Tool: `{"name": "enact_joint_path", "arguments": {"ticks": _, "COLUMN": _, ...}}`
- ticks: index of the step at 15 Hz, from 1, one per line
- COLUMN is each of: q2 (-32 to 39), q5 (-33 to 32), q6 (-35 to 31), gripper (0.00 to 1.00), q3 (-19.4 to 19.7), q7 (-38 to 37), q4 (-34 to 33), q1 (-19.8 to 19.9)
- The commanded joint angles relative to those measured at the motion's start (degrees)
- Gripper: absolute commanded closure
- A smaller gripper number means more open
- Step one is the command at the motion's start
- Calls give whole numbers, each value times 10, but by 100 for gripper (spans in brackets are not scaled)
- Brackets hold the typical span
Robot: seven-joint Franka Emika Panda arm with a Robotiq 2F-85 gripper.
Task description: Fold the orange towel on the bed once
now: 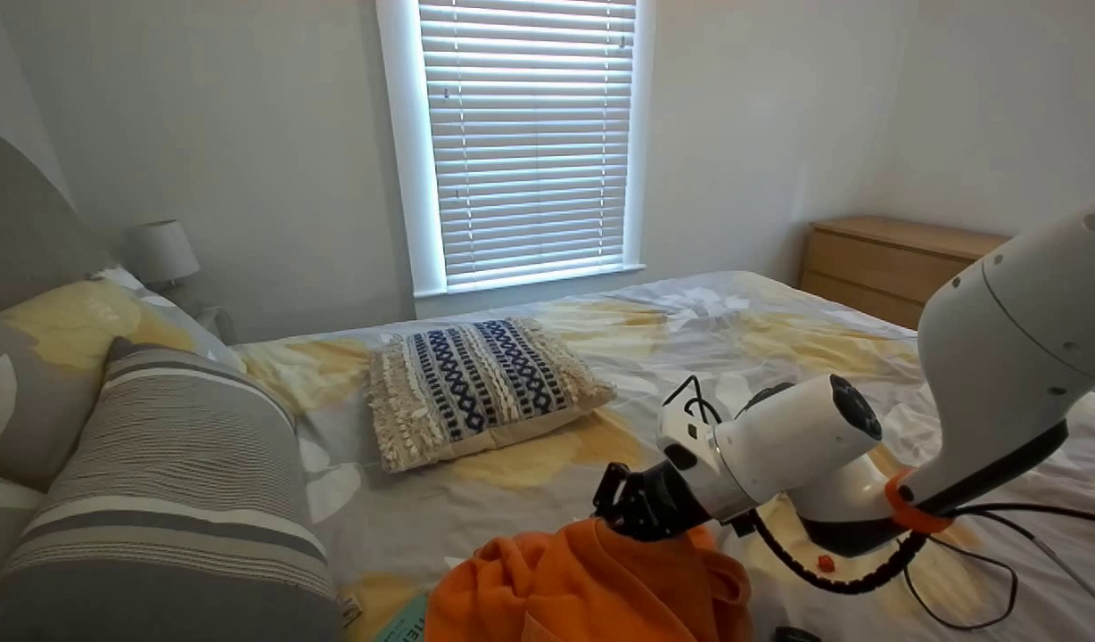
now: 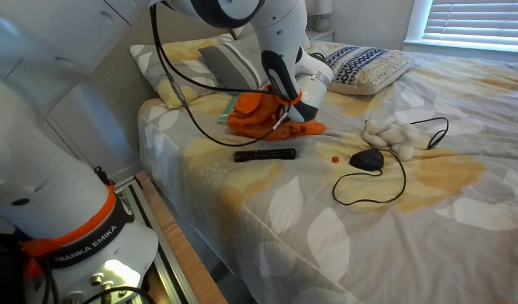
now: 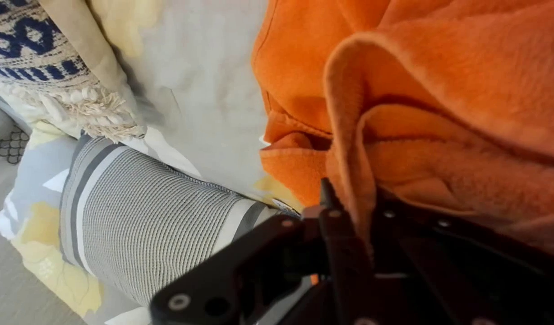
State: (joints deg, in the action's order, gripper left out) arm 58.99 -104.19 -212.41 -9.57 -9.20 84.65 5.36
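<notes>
Orange towel [image 1: 592,588] lies bunched on the floral bedspread [image 2: 394,245], its upper part reaching up to the gripper [image 3: 353,205]. In an exterior view, a wooden dresser [image 1: 877,267] stands between one and two o'clock from the towel, closed in front, its contents hidden. A fringed cushion [image 1: 481,392] lies at eleven o'clock there. From the gripper, in the same view, the towel slopes away between four and eight o'clock; in the wrist view it spreads mainly between eleven and three o'clock. The gripper's fingers [image 3: 342,243] are almost together, with a thin fold of the towel pinched between them. In an exterior view, where the arm [image 2: 282,38] covers the gripper, a black remote [image 2: 265,155] lies near the towel at six o'clock, a plush toy [image 2: 389,134] well apart at three, and a teal printed item [image 2: 226,113] just beside the towel at nine.
</notes>
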Motion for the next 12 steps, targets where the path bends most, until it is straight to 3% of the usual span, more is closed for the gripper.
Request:
{"name": "enact_joint_path", "arguments": {"ticks": 1, "q2": 33, "q5": 5, "q6": -8, "gripper": 98, "q3": -2, "q7": 4, "q4": -21, "q1": 3}}
{"name": "enact_joint_path", "arguments": {"ticks": 2, "q2": 34, "q5": 1, "q6": -10, "gripper": 98, "q3": 1, "q7": -3, "q4": -20, "q1": 2}}
{"name": "enact_joint_path", "arguments": {"ticks": 3, "q2": 35, "q5": 1, "q6": -7, "gripper": 66, "q3": 2, "q7": -3, "q4": -21, "q1": 1}}
{"name": "enact_joint_path", "arguments": {"ticks": 5, "q2": 15, "q5": -8, "q6": 1, "gripper": 60, "q3": 17, "q7": -37, "q4": -6, "q1": -10}}
{"name": "enact_joint_path", "arguments": {"ticks": 12, "q2": -88, "q5": -60, "q6": 10, "gripper": 8, "q3": 92, "q7": -187, "q4": 30, "q1": -63}}
